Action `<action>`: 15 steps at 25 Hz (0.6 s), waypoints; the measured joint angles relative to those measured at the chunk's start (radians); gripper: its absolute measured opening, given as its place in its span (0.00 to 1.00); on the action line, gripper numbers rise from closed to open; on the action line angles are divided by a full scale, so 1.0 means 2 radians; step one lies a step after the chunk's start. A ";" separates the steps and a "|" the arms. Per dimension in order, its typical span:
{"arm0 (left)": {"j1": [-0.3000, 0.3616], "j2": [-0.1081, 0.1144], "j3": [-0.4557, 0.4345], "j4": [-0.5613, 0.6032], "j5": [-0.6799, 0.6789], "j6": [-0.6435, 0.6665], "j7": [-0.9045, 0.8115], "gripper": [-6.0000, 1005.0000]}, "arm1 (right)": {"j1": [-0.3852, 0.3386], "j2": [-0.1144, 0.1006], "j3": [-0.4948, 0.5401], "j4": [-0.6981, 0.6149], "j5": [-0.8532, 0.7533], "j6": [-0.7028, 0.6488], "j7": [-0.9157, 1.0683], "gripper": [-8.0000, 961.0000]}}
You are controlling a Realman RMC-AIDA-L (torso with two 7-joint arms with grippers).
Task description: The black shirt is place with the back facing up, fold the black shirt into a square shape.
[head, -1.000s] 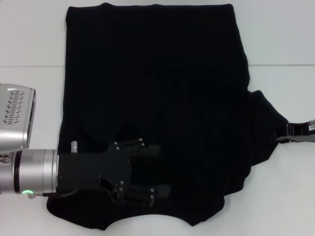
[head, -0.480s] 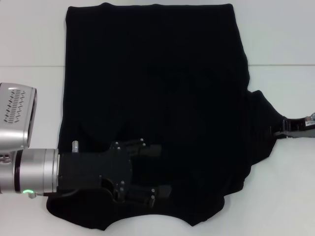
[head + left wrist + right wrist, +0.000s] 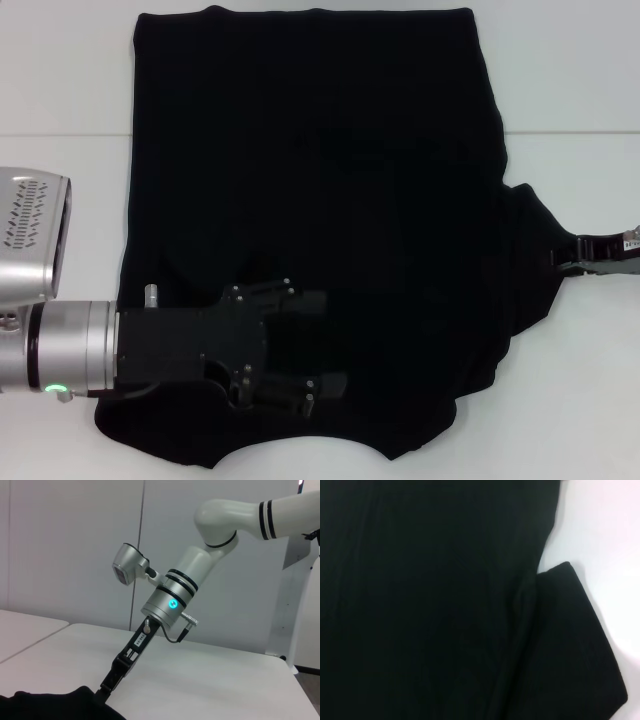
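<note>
Looking from the head, the black shirt [image 3: 320,200] lies spread on the white surface [image 3: 60,80]; the left gripper [image 3: 300,345] rests over its near part with fingers apart, and the right gripper [image 3: 585,255] is partly open at the sleeve tip. The left wrist view shows the right gripper [image 3: 107,687] meeting the shirt's edge. The right wrist view shows only the black shirt [image 3: 430,605] on the surface.

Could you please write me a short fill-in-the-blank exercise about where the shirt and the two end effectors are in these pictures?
1. The black shirt lies spread on a ____ table.
2. The left end effector is over the shirt's ____ edge, the one closest to the robot.
3. The right end effector meets the tip of the shirt's ____.
4. In the left wrist view, a ____ light glows on the right arm.

Missing words: white; near; sleeve; blue
</note>
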 joint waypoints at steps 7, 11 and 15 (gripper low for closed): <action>0.000 0.000 0.000 -0.002 0.001 -0.002 0.000 0.95 | -0.002 0.002 -0.001 0.004 -0.002 0.009 0.000 0.35; -0.001 0.000 0.000 -0.002 0.001 -0.003 0.000 0.95 | -0.002 0.004 -0.003 0.004 -0.002 0.015 0.000 0.31; -0.001 0.000 0.000 -0.002 0.002 -0.003 0.000 0.95 | 0.001 0.008 -0.003 0.004 -0.003 0.023 -0.002 0.26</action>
